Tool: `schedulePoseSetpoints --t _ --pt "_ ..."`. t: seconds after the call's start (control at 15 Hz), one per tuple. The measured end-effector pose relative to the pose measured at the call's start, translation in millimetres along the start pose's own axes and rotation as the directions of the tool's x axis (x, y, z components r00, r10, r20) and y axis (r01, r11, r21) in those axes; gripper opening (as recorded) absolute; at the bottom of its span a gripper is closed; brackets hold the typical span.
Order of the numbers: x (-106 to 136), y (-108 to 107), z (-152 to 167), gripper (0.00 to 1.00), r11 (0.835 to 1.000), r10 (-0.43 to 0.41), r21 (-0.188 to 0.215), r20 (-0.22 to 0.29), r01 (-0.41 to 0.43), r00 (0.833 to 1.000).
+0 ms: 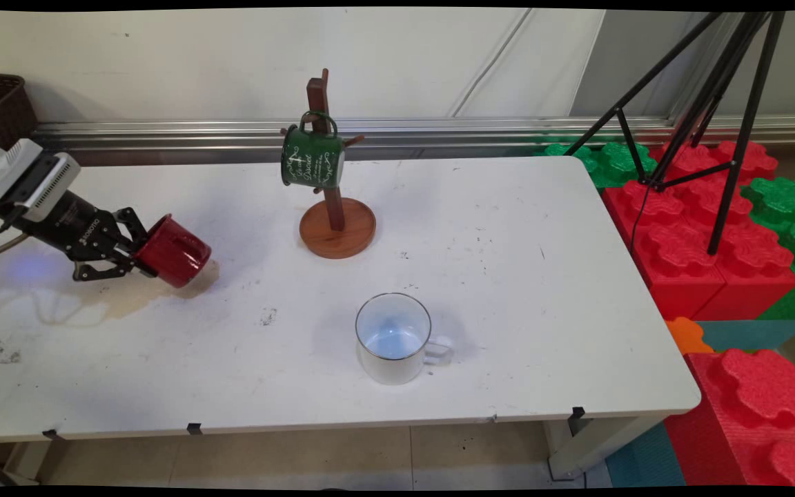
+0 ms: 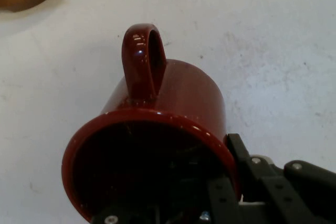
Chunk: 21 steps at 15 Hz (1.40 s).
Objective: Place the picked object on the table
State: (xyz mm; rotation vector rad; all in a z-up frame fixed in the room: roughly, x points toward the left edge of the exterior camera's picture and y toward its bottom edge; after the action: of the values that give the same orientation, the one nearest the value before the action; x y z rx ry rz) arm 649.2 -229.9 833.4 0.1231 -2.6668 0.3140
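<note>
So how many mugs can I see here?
3. A red mug held in the robot's fingers at the table's left, a green mug hanging on the wooden stand, and a white mug upright near the front.

The gripper (image 1: 141, 257) clamps a red mug (image 1: 174, 251), tilted, above the table (image 1: 508, 290). A green mug (image 1: 312, 160) hangs on the wooden rack (image 1: 337, 219). A white mug (image 1: 395, 338) stands upright.
</note>
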Motion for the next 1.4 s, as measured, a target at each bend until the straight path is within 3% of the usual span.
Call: schedulePoseSetpoints --t 1.0,1.07,1.4 --pt "6.0 3.5 13.5 0.0 0.999 0.051 -0.009 0.039 -0.05 0.998" --pt "6.7 3.3 14.5 1.0 0.999 0.053 -0.009 0.04 -0.052 0.998" --pt "10.6 1.8 18.0 1.0 0.998 0.055 -0.009 0.038 -0.055 0.998"
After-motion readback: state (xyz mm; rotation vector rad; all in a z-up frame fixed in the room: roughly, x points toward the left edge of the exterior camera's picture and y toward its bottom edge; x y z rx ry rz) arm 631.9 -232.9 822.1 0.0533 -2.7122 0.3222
